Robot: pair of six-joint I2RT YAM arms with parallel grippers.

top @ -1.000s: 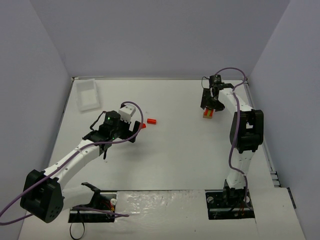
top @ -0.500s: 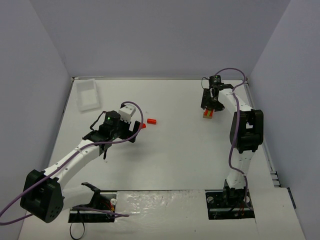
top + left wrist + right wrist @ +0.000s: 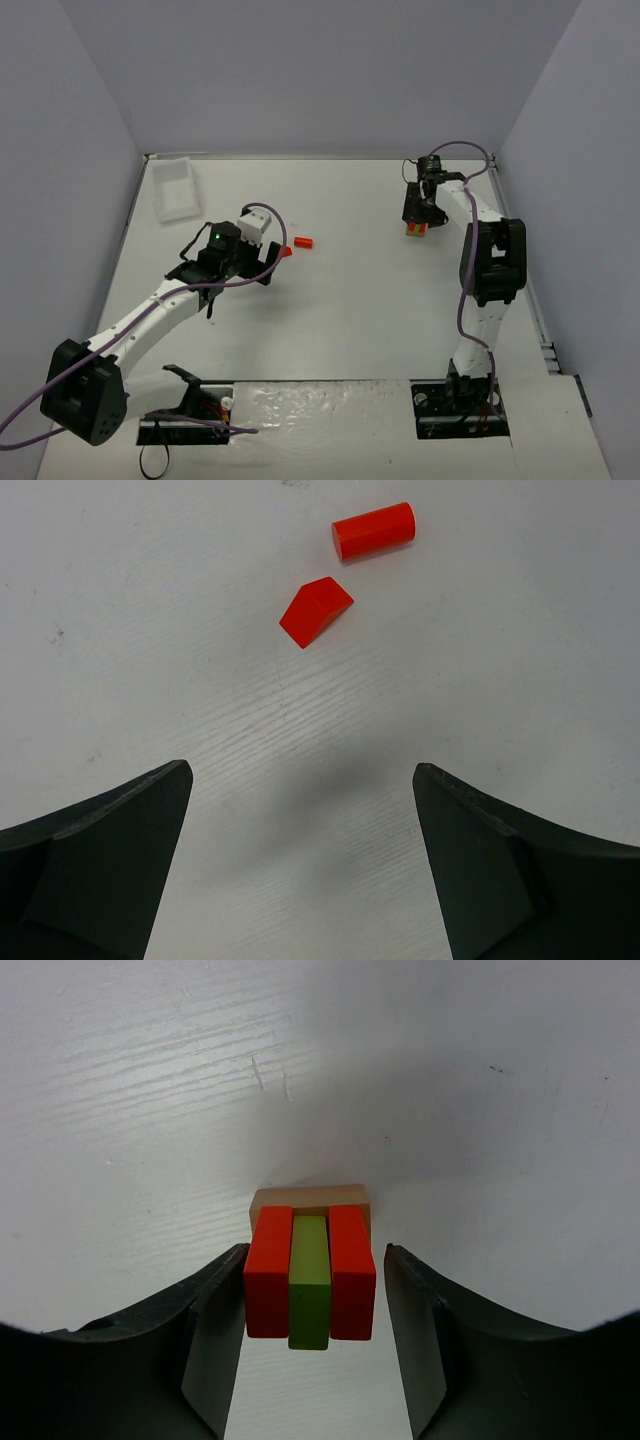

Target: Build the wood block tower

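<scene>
The partly built tower (image 3: 310,1278) stands at the far right of the table: two red blocks (image 3: 268,1270) flank a yellow-green stick (image 3: 310,1295) on a tan base (image 3: 310,1198). It shows small in the top view (image 3: 413,231). My right gripper (image 3: 312,1295) (image 3: 417,212) is open around it; the left finger sits against the left red block and the right finger is a little apart. A red wedge (image 3: 315,610) (image 3: 285,252) and a red cylinder (image 3: 373,531) (image 3: 303,242) lie loose ahead of my left gripper (image 3: 300,870) (image 3: 268,262), which is open and empty above the table.
A clear white plastic tray (image 3: 175,190) lies at the far left corner. Grey walls close the table at the back and on both sides. The right wall is close to the right arm (image 3: 490,260).
The right gripper has shifted slightly over the tower, so less of the tower shows in the top view. The left arm has not moved.
</scene>
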